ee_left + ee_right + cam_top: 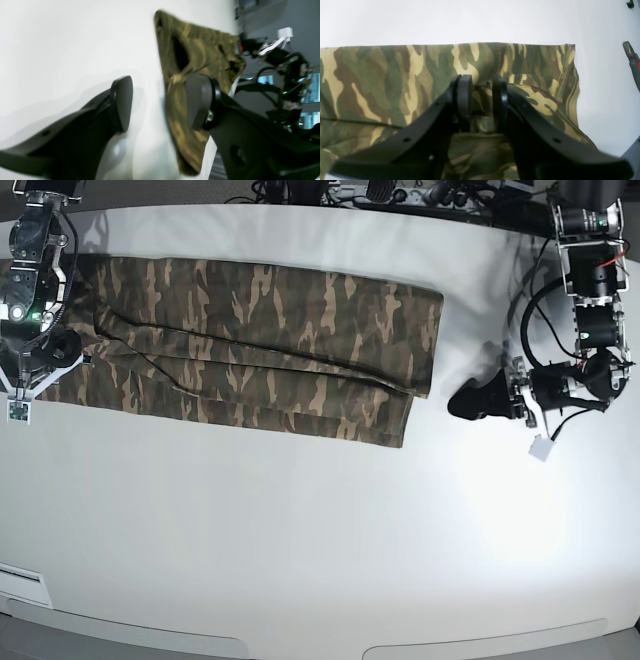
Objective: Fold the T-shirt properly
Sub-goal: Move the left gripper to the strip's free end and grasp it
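Observation:
The T-shirt [260, 330], in green, brown and tan camouflage, lies folded into a long band across the back of the white table [300, 530]. My right arm [33, 300] stands over its left end. In the right wrist view the right gripper [482, 100] hovers well above the T-shirt [395, 70], jaws parted, with a raised fold of cloth showing in the gap. My left gripper [476, 401] is just off the shirt's right end, above bare table. In the left wrist view the left gripper [160, 102] is partly open and empty, with the T-shirt [200, 50] beyond its fingers.
Cables and a power strip [400, 195] run along the table's back edge. A white tag [543, 448] hangs by the left arm. A dark object with a red mark [632, 60] shows at the right edge of the right wrist view.

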